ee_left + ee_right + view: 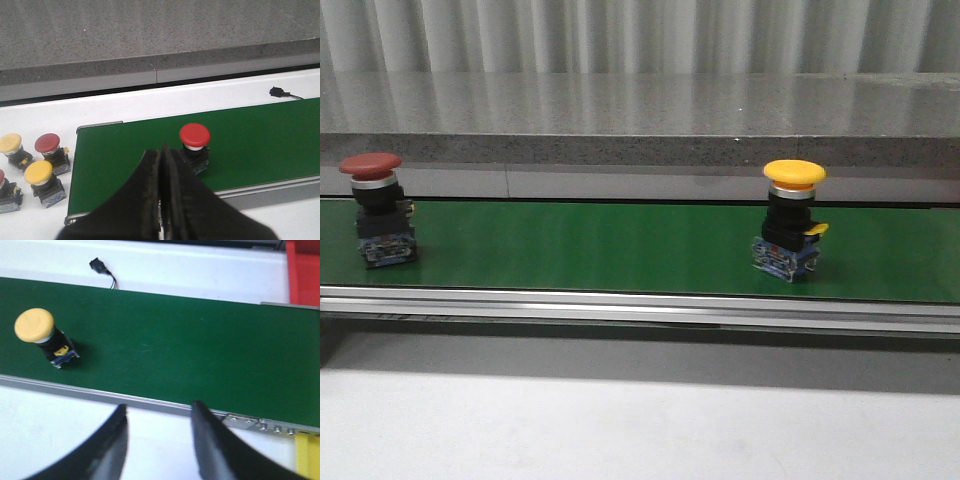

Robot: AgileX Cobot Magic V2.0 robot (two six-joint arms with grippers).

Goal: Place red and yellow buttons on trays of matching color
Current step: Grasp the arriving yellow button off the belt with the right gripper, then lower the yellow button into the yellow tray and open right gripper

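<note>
Standing upright on the green belt (620, 250), the red button (376, 205) sits at nine o'clock and the yellow button (792, 215) at three, my left gripper (161, 160) pressed closed, my right gripper (159, 412) spread apart, both empty.

Red button (371, 165), yellow button (794, 174), green belt (590, 248)

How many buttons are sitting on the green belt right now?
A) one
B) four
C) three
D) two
D: the front view shows just two on the green belt, a red button toward the left and a yellow button toward the right; the other buttons in the left wrist view sit off the belt on the white table.
</note>
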